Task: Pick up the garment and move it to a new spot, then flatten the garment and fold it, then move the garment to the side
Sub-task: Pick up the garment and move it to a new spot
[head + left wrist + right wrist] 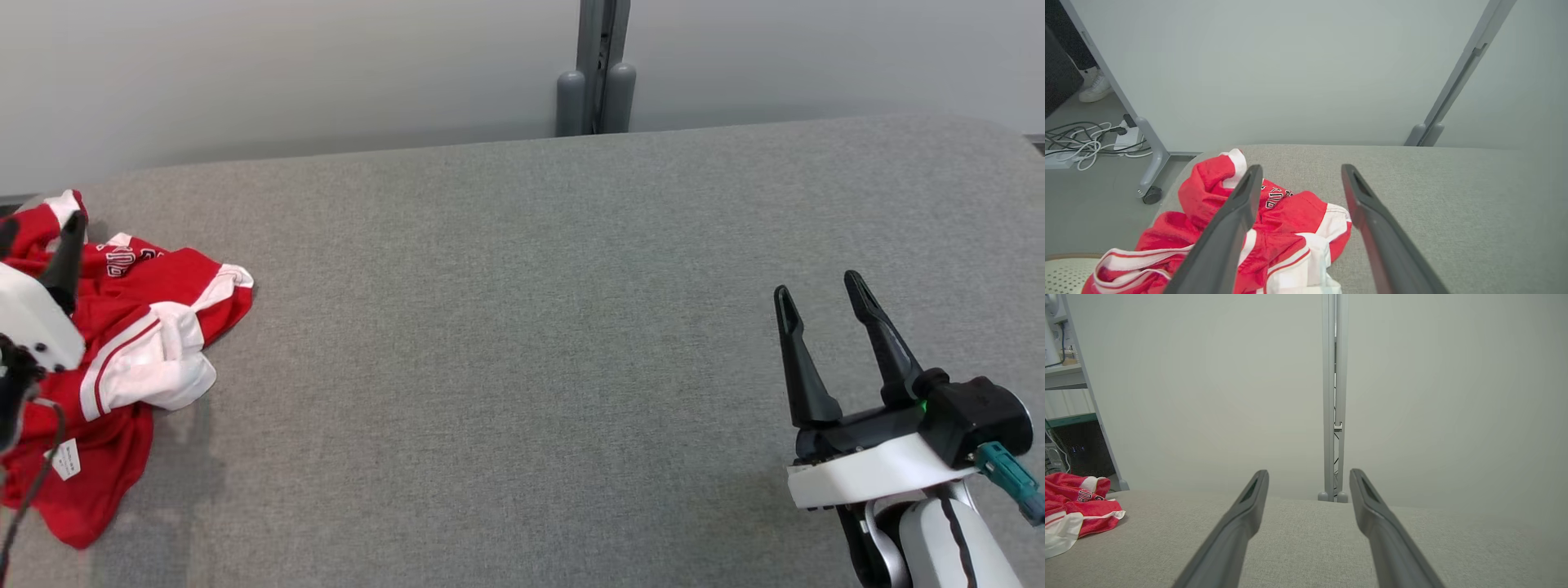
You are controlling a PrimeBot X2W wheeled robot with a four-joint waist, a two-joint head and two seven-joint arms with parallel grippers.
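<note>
The garment (pixel 139 327) is a red and white jersey lying crumpled at the far left edge of the grey padded table (pixel 522 343). A white tag hangs off its near side. My left gripper (pixel 37 233) hovers over the garment's far left part. In the left wrist view its fingers stand apart, so the left gripper (pixel 1301 171) is open, with the garment (pixel 1286 228) lying loose below and nothing held. My right gripper (pixel 819 287) is open above the bare table at the lower right, far from the cloth. From the right wrist view the garment (pixel 1077 510) lies far left of the right gripper (pixel 1308 473).
A grey partition wall with an upright post (pixel 600 65) runs behind the table. Off the table's left end are a caster foot (pixel 1152 195), tangled cables (pixel 1081 143) on the floor and a person's white shoe (pixel 1096 87).
</note>
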